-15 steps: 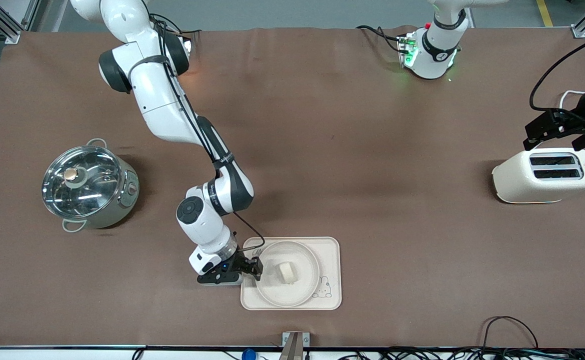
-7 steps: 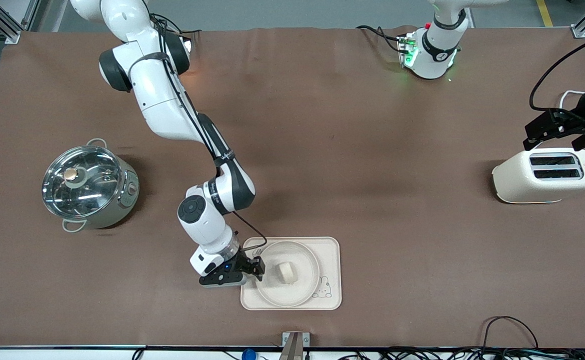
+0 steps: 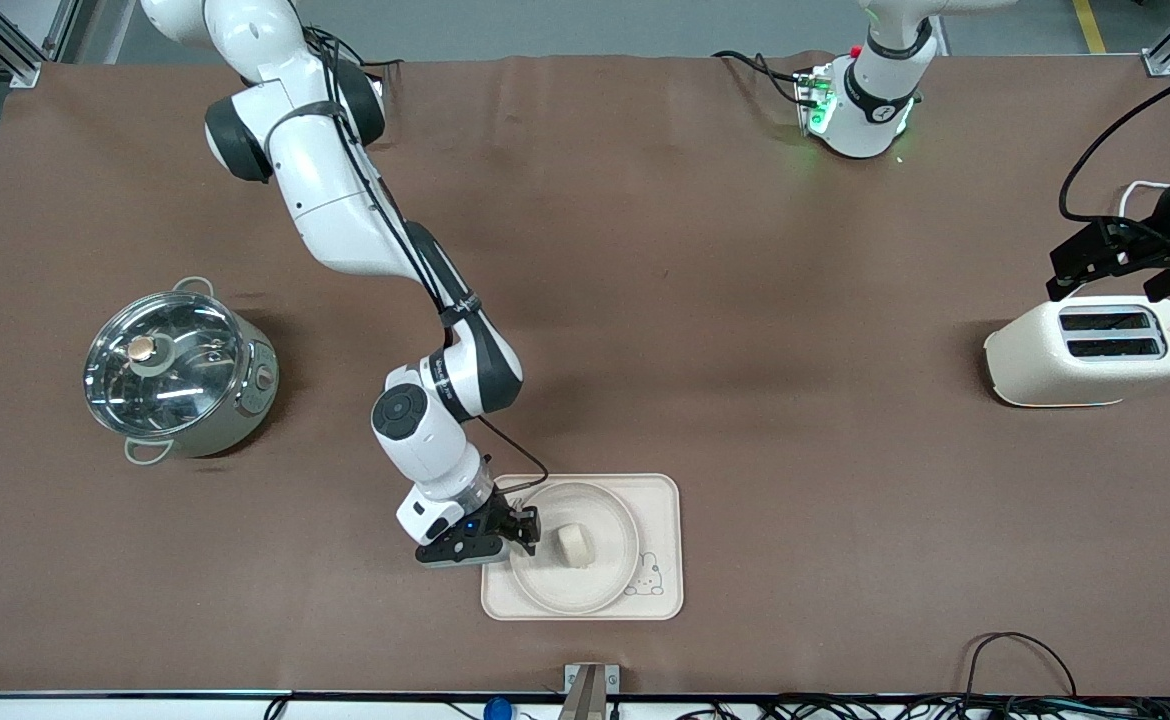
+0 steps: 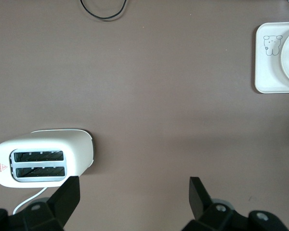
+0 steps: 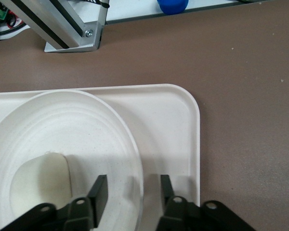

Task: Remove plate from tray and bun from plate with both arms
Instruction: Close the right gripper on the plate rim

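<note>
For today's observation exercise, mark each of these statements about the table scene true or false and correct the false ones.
1. The bun lies on the plate. True.
2. The plate sits on the bare table. False: it sits on the rabbit tray.
3. The right gripper straddles the plate's rim, fingers open. True.
4. The left gripper holds the bun. False: it hangs open and empty beside the toaster.
5. The pot has no lid. False: a glass lid covers it.
</note>
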Motion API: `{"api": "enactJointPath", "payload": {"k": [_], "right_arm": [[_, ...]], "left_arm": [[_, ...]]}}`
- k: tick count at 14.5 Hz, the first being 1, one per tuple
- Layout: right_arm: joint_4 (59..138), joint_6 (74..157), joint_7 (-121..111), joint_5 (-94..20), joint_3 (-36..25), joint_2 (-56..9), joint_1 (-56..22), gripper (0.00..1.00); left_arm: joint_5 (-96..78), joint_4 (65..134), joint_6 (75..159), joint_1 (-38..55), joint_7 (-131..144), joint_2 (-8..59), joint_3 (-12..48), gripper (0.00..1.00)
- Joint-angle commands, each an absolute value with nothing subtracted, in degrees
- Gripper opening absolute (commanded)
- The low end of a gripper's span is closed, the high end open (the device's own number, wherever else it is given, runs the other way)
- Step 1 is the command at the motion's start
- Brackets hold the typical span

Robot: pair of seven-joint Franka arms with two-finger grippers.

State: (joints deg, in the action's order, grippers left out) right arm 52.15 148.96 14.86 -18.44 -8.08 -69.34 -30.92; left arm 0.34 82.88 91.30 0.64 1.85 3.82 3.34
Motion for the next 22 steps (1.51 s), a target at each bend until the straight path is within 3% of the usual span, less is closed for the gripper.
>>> {"api": "enactJointPath", "payload": {"k": [1,10,14,17,20,22], "right_arm": [[52.73,149.24,16.08,-17.67,-7.82,-69.08,-31.11,0.45],[52.73,150.73,16.08,-17.67,-7.82,-69.61,-31.55,0.39],[53.00,150.73,15.56,-17.67,-7.82,-69.79,-31.03,0.26],[53.26,150.73,15.47,-17.67,-7.82,-69.79,-30.85,0.25],[53.35,150.91,15.64,-17.67,-7.82,-69.79,-30.67,0.10],[53.70,153.00,15.91,-17.93,-7.74,-69.52,-30.50,0.06]], "left_arm": [[0.62,82.62,90.79,0.44,0.44,3.60,3.43,1.00],[0.70,82.53,90.62,0.53,0.44,3.51,3.43,1.00],[0.88,82.44,90.70,0.79,0.70,3.43,3.95,1.00],[0.88,82.53,90.62,0.97,1.14,3.34,4.13,1.00],[1.05,82.44,90.62,0.97,0.62,3.34,4.22,1.00],[1.05,82.44,90.62,0.97,0.62,3.25,4.22,1.00]]}}
